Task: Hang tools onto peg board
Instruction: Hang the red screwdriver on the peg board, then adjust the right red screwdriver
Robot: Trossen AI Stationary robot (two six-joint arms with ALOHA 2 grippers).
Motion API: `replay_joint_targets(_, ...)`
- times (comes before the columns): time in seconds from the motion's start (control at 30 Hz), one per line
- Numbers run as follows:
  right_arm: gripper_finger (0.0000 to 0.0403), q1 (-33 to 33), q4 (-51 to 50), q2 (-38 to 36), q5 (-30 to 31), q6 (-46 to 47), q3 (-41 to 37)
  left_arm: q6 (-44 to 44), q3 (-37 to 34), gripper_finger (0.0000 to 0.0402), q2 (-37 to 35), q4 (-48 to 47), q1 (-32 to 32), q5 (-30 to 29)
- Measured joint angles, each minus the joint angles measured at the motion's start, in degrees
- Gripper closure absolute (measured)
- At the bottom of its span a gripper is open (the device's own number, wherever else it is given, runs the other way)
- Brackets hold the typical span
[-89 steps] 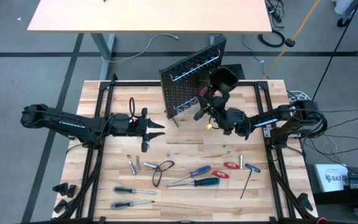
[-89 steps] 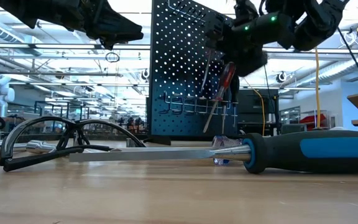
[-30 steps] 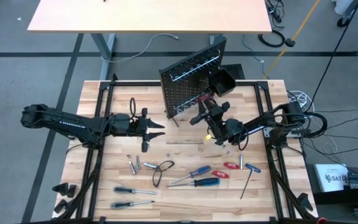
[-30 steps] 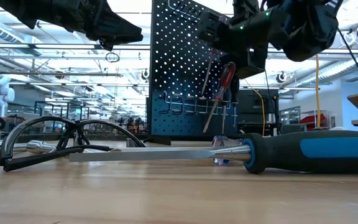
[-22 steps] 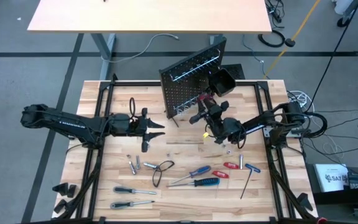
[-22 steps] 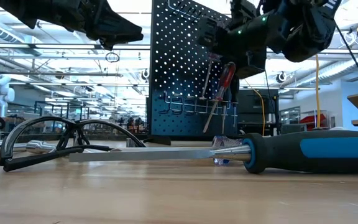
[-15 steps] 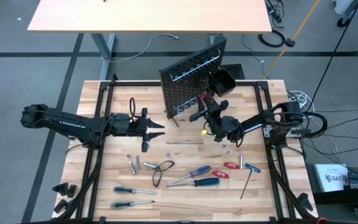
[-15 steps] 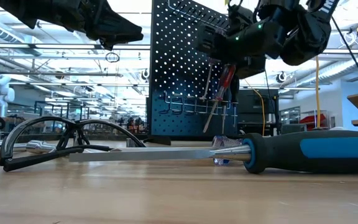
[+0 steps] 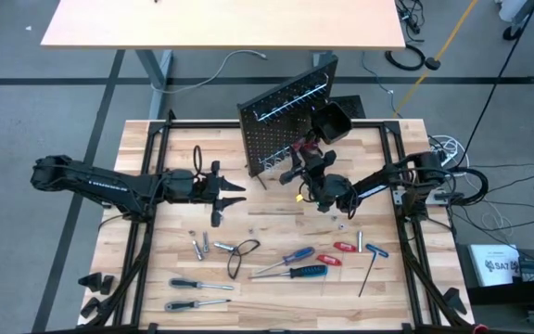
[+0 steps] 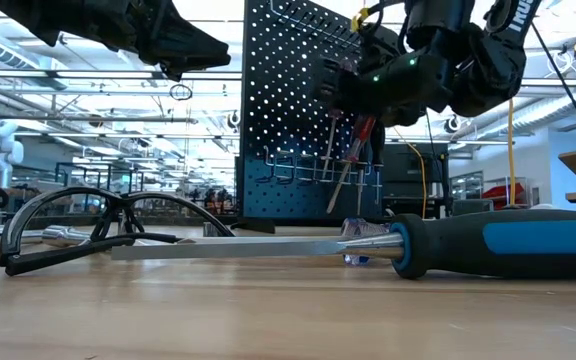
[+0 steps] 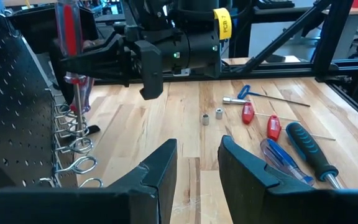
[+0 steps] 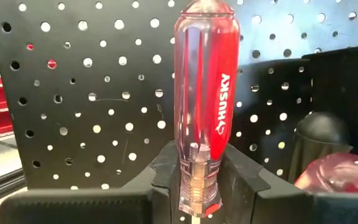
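**Inspector:** State the step in hand.

**Assistant:** Placing a tool. The right gripper (image 12: 205, 177) is clamped on the red-handled Husky screwdriver (image 12: 205, 93), held upright directly before the peg board (image 9: 274, 130). In the left wrist view its shaft hangs down at the row of wire ring hooks (image 11: 73, 146); whether it passes through a ring cannot be told.

**Inspector:** The other arm?

**Assistant:** The left gripper (image 11: 196, 163) waits above the table (image 9: 267, 227), left of the board, fingers apart, holding nothing.

**Inspector:** What does the next move call for?

**Assistant:** By judgement, a straight descent until the handle seats on a ring, then release. Remaining screwdrivers, among them the blue-handled one (image 9: 304, 272), lie well apart on the table.
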Motion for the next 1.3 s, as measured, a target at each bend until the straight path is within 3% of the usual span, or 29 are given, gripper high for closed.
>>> replay_joint_targets(0.27, 0.0334, -1.16, -9.38, 0.0, -1.66, 6.65, 0.0, -0.02, 0.0, 0.0281, 0.0, 0.02, -0.01, -0.27)
replay_joint_targets(0.57, 0.0334, -1.79, -10.19, 0.0, -1.79, 7.75, 0.0, -0.04, 0.0, 0.0281, 0.0, 0.02, 0.0, -0.29)
replay_joint_targets(0.93, 0.0178, -1.77, -11.77, -0.07, -1.75, 7.67, 0.0, -0.17, 0.0, 0.0281, 0.0, 0.01, -0.01, -0.29)
replay_joint_targets(1.3, 0.0166, 2.65, -13.48, -0.09, -1.6, 3.11, 0.0, -0.11, 0.0, 0.0281, 0.0, -0.45, -0.01, -0.29)
